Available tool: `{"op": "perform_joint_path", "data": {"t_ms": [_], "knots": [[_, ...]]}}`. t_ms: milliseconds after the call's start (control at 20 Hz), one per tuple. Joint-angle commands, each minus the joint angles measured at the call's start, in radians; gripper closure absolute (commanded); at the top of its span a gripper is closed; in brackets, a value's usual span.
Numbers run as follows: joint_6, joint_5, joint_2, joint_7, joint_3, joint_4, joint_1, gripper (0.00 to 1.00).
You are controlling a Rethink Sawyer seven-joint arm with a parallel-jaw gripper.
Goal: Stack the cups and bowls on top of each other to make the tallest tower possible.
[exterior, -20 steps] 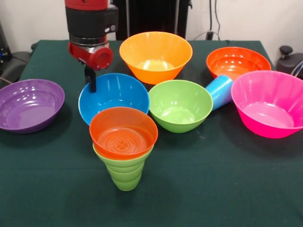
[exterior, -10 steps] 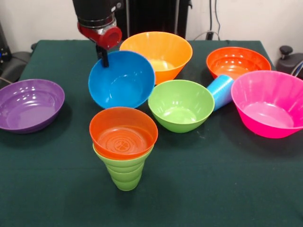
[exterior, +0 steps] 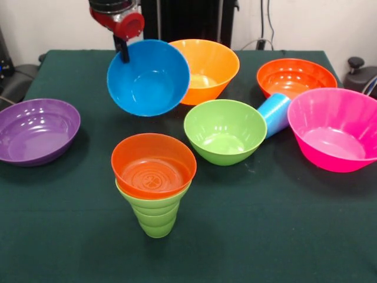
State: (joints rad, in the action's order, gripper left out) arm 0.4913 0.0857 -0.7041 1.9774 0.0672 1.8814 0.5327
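Observation:
My gripper [exterior: 123, 53] is shut on the rim of a blue bowl [exterior: 150, 79], which hangs tilted in the air above the table, its opening turned toward the camera. Near the front stands a lime green cup [exterior: 154, 213] with a small orange bowl [exterior: 154, 165] sitting on top of it. A green bowl [exterior: 224, 131] rests in the middle. Behind it is a yellow-orange bowl [exterior: 203, 68], partly hidden by the blue bowl. A light blue cup [exterior: 273, 114] lies on its side between the green bowl and a pink bowl [exterior: 334, 128].
A purple bowl [exterior: 36, 130] sits at the left edge of the dark green table [exterior: 265, 224]. An orange bowl [exterior: 296, 76] stands at the back right, behind the pink one.
The gripper has lifted the blue bowl off the table, up and slightly back. The bowl now hangs tilted in front of the yellow-orange bowl. Everything else stayed put.

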Motion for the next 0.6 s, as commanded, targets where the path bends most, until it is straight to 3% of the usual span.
{"op": "perform_joint_path", "data": {"t_ms": [50,600], "knots": [[0.142,-0.056,-0.057,-0.033,-0.025,-0.074,0.048,1.00],[0.121,-0.081,-0.081,-0.120,-0.086,-0.202,0.199,1.00]]}}
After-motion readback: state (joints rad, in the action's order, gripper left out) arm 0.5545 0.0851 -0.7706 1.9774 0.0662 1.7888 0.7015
